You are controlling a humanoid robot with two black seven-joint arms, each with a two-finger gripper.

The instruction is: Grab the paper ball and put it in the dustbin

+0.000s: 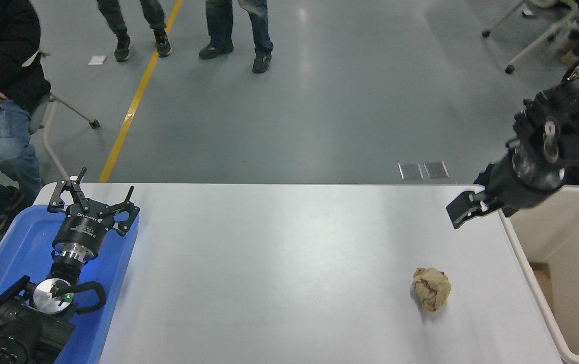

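White table [279,263]: one paper ball [431,288], one dustbin [532,273], two grippers.

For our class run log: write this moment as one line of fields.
paper ball: on table, untouched | right gripper: above table, empty | left gripper: parked over blue tray | dustbin: right of table

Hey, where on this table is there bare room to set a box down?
The widest bare stretch of the table lies between the blue tray and the paper ball. The left edge is crowded by the tray and left gripper; the right gripper hangs beside the dustbin.
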